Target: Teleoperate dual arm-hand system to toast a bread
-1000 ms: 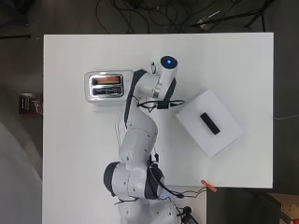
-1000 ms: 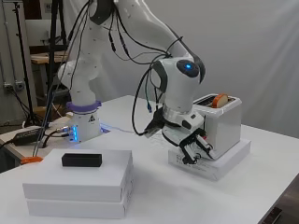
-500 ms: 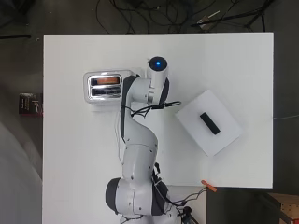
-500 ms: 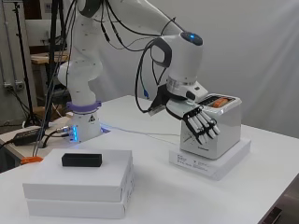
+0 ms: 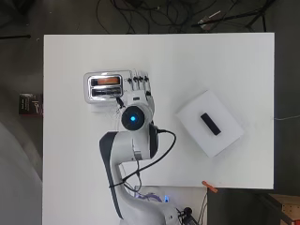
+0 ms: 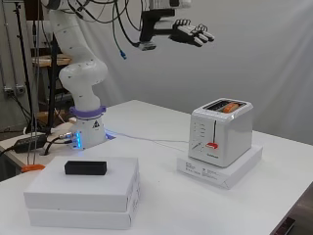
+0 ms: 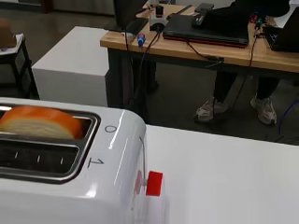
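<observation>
Black block [image 6: 85, 168]: lies flat on the upper of two stacked white boxes [image 6: 83, 196] at the near left of the side view, well apart from everything the task needs.

Arm [image 6: 78, 73]: rises from its base at the left and reaches high across the table.

Hand [image 6: 193, 33]: hangs high in the air, fingers straight and slightly spread, holding nothing. From overhead it sits just beside the toaster's lever end, well above it.

Toaster [image 6: 220, 131]: white, upright on a flat white box [image 6: 220, 169]. It is probably light enough to slide or tip on that box if pushed sideways, and its glossy shell looks slippery.

Bread [image 6: 230, 105]: one slice stands in the slot on the side away from the arm's base, its orange-brown crust [image 7: 39, 122] showing above the rim. It looks soft and crumbly, likely to dent if pinched. The other slot is empty.

Lever [image 6: 211, 145]: a small red knob [image 7: 154, 183] on the narrow end face. In the side view it sits near the bottom of its slit, which suggests it may already be pressed down, though the bread's crust showing above the rim leaves this uncertain.

Where to take hold: the lever is the part to work, pressed straight down with a fingertip so the toaster stays put; the bread is best taken gently by its raised crust.
</observation>
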### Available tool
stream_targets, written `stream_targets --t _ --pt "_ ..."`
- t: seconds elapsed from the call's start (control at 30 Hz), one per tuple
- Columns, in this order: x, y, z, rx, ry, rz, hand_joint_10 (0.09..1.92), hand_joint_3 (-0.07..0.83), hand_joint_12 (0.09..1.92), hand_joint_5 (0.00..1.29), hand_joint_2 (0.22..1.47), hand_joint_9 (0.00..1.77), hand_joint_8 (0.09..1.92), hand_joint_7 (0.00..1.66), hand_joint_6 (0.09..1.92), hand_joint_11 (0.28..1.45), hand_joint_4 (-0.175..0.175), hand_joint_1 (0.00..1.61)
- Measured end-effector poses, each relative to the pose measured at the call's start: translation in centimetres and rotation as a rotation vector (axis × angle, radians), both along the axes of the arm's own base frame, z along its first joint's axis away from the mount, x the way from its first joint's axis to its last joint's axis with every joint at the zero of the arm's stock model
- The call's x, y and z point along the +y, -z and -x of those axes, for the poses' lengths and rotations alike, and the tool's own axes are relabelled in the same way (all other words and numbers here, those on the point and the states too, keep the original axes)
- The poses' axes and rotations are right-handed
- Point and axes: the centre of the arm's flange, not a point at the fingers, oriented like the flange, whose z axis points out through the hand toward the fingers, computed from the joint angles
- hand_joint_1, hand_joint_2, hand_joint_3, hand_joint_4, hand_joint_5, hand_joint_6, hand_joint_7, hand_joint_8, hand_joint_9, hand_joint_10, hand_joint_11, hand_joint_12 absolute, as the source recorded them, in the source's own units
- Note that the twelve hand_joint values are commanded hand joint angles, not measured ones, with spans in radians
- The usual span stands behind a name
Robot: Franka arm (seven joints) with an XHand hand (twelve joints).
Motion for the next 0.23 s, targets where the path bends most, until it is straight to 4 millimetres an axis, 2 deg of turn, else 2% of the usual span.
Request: stream_targets --t 0.07,0.23 --pt "-0.4 0.3 0.6 0.027 0.003 0.017 0.09 -0.002 0.09 0.21 1.16 0.25 0.09 0.15 0.09 0.39 0.005 0.00" --pt "-0.9 1.3 0.2 0.053 0.014 0.029 0.09 -0.003 0.09 0.20 1.15 0.23 0.09 0.15 0.09 0.37 0.000 0.00"
